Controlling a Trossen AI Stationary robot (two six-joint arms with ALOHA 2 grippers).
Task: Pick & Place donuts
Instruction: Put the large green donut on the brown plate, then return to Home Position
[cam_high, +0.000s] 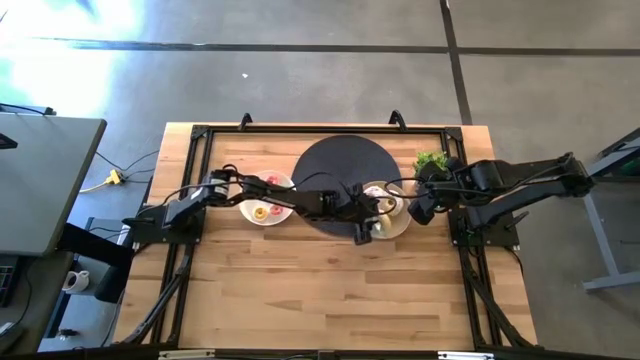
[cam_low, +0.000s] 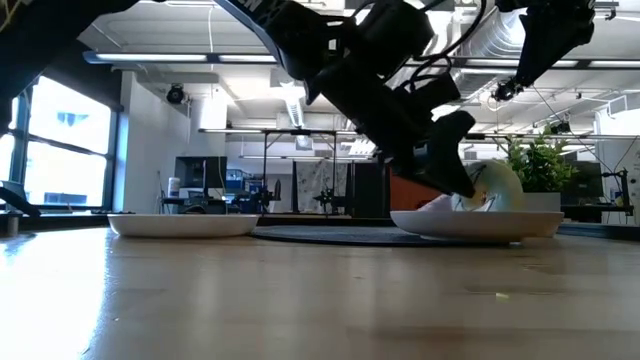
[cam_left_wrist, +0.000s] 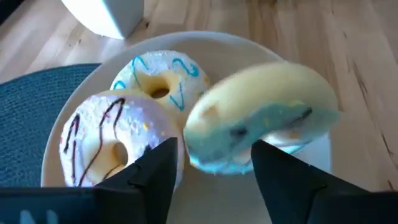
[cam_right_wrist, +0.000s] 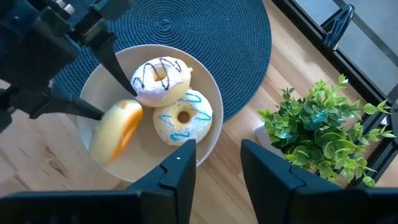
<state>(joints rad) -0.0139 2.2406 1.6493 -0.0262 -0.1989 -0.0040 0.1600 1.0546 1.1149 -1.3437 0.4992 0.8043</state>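
A white plate (cam_right_wrist: 208, 140) on the table's right holds two large white-iced donuts lying flat, one with chocolate drizzle (cam_right_wrist: 161, 79) and one with blue drizzle (cam_right_wrist: 183, 118). A third, yellow donut (cam_left_wrist: 261, 118) with bluish icing stands tilted on its edge on that plate (cam_left_wrist: 249, 50). My left gripper (cam_left_wrist: 214, 149) reaches across the black disc (cam_high: 335, 165) and is open over the plate, fingertips right at the tilted donut (cam_right_wrist: 115, 130). My right gripper (cam_right_wrist: 217, 162) hovers open beside the plate's right rim. Small donuts (cam_high: 264, 210) lie on the left plate (cam_high: 245, 212). My left gripper comes at the yellow donut slanting down from the table's left, fingers spread apart on either side of its near rim (cam_left_wrist: 217, 155). The donut leans on its edge on the plate. I cannot tell whether either finger touches it.
A green potted plant (cam_right_wrist: 317, 130) stands on the table's far right corner, close behind my right gripper. The round black disc sits between the two plates. Bare wooden tabletop (cam_high: 330, 290) stretches along the near side. A black frame (cam_high: 200, 130) borders the table.
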